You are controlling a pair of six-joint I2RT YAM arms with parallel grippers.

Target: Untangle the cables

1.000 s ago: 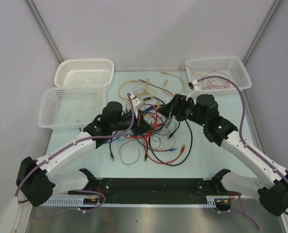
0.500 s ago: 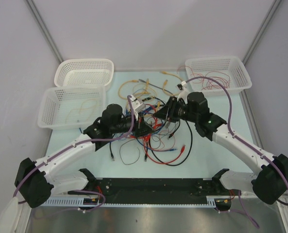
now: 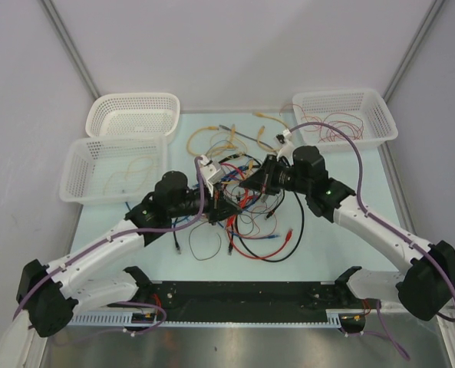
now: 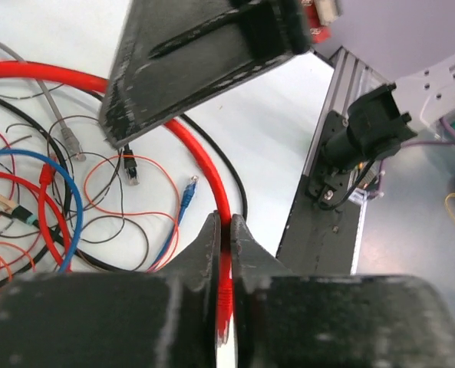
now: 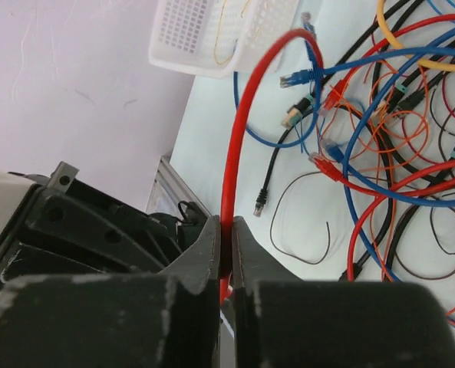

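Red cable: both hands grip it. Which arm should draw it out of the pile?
Probably right. The right hand is shut on the red cable, and the basket holding red wires sits on its side. The left hand, also shut on it, can anchor.

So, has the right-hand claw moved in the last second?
Yes. The right gripper, clamped on a red cable, slid leftward, away from the white basket at far right.

Tangle of cables at table centre; two baskets behind at left, one basket behind at right
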